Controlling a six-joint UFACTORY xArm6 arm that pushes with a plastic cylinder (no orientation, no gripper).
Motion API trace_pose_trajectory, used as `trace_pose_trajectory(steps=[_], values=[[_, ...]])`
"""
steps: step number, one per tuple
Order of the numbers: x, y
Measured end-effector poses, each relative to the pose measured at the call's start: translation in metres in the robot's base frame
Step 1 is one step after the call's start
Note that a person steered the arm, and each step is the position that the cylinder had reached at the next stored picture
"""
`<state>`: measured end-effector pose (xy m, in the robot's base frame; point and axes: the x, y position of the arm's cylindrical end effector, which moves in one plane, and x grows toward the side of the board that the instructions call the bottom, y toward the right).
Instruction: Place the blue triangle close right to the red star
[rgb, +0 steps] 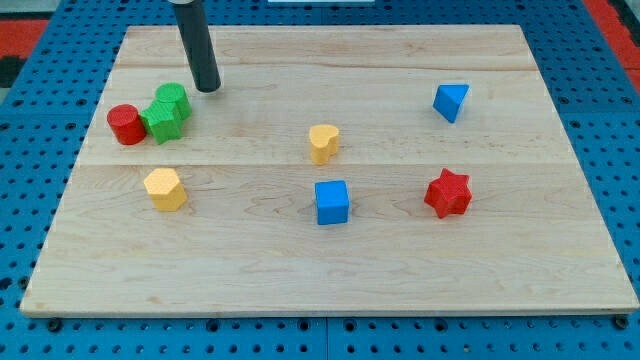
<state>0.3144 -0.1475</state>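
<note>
The blue triangle (451, 101) lies at the view's upper right of the wooden board (330, 270). The red star (448, 194) lies below it, toward the view's lower right. The triangle is well above the star, with bare board between them. My tip (207, 89) is at the view's upper left, far from both, just above and right of the green blocks.
Two green blocks (167, 111) sit together at the left with a red cylinder (126, 124) touching them. A yellow hexagonal block (165, 189) is at lower left, a yellow heart (323, 143) near the middle, a blue cube (332, 202) below it.
</note>
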Motion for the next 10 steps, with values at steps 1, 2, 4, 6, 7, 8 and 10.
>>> trace_pose_trajectory(steps=[1,2,4,6,7,8,10], values=[[0.0,0.023],[0.007,0.099],[0.007,0.154],[0.011,0.159],[0.011,0.203],[0.011,0.26],[-0.007,0.319]])
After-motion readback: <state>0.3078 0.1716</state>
